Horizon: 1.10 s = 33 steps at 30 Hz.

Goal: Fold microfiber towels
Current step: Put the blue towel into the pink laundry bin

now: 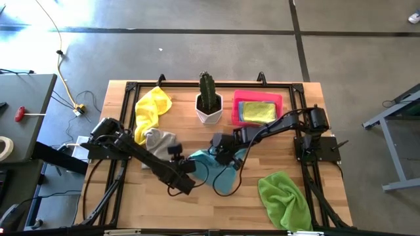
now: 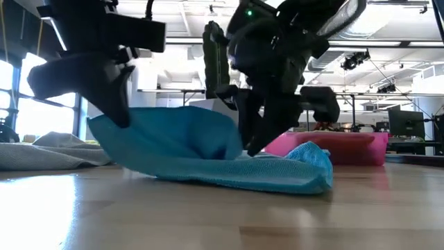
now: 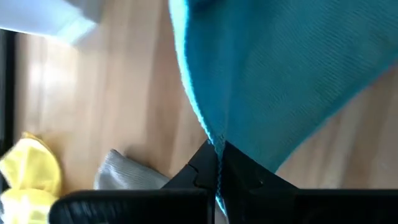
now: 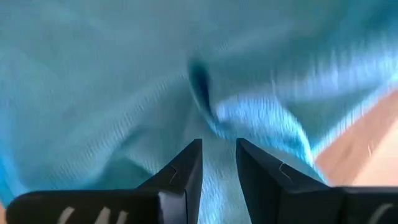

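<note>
- Soft light-blue microfiber towel, centre of the high view: rumpled, one edge lifted off the wood.
- Crumpled yellow microfiber towel, upper left.
- Bunched grey microfiber towel, just below the yellow one.
- Lime-green microfiber towel, heaped at lower right.

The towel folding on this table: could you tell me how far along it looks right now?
Done: folded cloths, a yellow one on top, lie in the pink tray. In hand: the left gripper is shut on an edge of the blue towel, lifting it, while the right gripper is over the same towel, fingers slightly apart. Left: the yellow towel, grey towel and green towel lie crumpled.
</note>
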### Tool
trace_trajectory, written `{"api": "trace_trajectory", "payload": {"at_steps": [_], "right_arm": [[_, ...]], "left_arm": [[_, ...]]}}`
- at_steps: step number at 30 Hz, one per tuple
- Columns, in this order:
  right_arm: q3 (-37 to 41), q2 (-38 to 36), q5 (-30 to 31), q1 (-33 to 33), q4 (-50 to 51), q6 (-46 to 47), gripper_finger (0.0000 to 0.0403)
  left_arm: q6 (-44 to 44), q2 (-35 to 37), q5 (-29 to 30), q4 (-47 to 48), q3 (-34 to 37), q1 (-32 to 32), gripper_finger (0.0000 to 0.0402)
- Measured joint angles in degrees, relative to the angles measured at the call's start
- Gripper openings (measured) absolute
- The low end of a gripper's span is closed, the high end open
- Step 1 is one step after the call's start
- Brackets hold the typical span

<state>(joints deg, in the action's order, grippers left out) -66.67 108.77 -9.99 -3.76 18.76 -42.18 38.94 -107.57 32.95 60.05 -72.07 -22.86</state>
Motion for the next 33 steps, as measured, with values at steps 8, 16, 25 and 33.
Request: {"api": "trace_trajectory", "payload": {"at_steps": [8,16,25,33], "right_arm": [[0.0,-0.7,-3.6,-0.6,10.8,6.9,0.0089],[0.0,-5.1,-6.2,-2.2,8.6,5.7,0.0089],[0.0,-2.3,-6.8,0.5,-5.9,-4.8,0.0089],[0.0,-1.3,-10.1,0.3,-10.2,-10.7,0.0089]], "left_arm": [[-3.3,0.0,-9.1,0.3,0.0,-2.3,0.0000],[-6.2,0.0,-11.6,0.1,0.0,-3.6,0.0000],[-6.6,0.0,-11.3,0.1,0.0,-3.9,0.0000],[-8.1,0.0,-10.5,0.1,0.0,-3.7,0.0000]]}}
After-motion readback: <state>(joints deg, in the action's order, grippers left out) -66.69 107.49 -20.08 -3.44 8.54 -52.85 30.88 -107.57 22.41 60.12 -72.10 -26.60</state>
